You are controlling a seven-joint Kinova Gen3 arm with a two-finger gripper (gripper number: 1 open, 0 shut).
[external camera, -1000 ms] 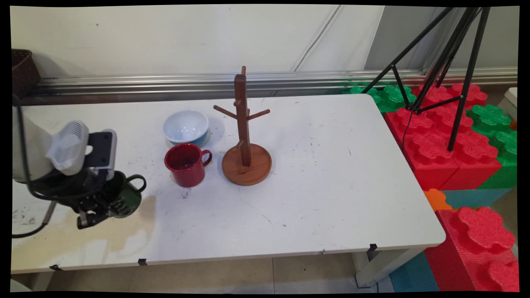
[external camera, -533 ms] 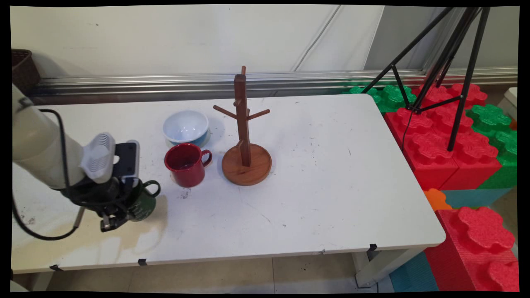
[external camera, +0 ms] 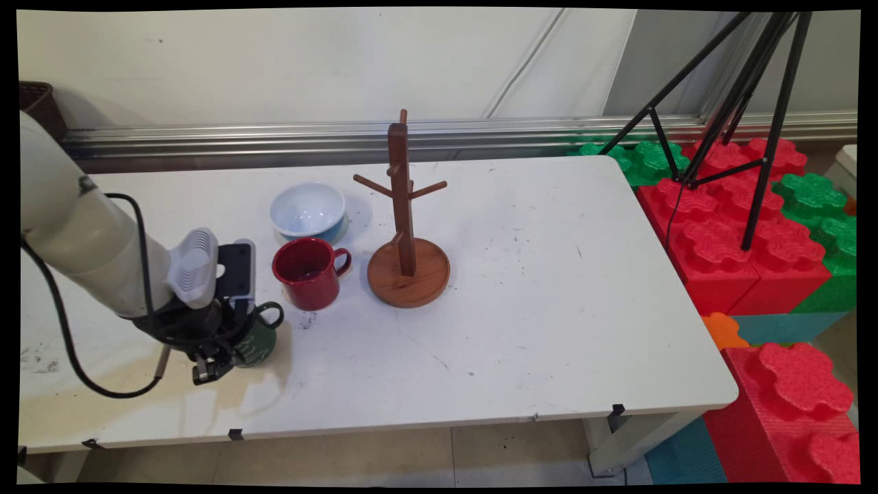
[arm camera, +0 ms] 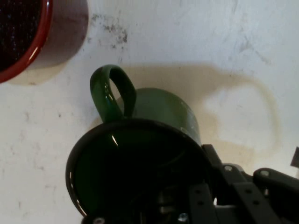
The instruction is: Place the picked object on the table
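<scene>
A white robot arm reaches in from the left, its black gripper (external camera: pixel 218 357) holding a dark green mug (external camera: pixel 257 336), jaws clamped on the mug's rim, one finger inside the cup. Over the last second the arm has carried the mug slightly rightward over the white desk (external camera: pixel 521 288), closer to a red mug (external camera: pixel 306 273); the two do not touch. From the hand camera, the green mug's handle (arm camera: pixel 112 93) points toward the red one. Behind the red mug sits a pale blue bowl (external camera: pixel 308 210), and to its right stands a wooden mug tree (external camera: pixel 407 226) with bare pegs. The desk is scuffed and stained. Beyond its right end are large red and green foam blocks (external camera: pixel 741 226) and a black tripod (external camera: pixel 748 103); a plain wall runs behind.
</scene>
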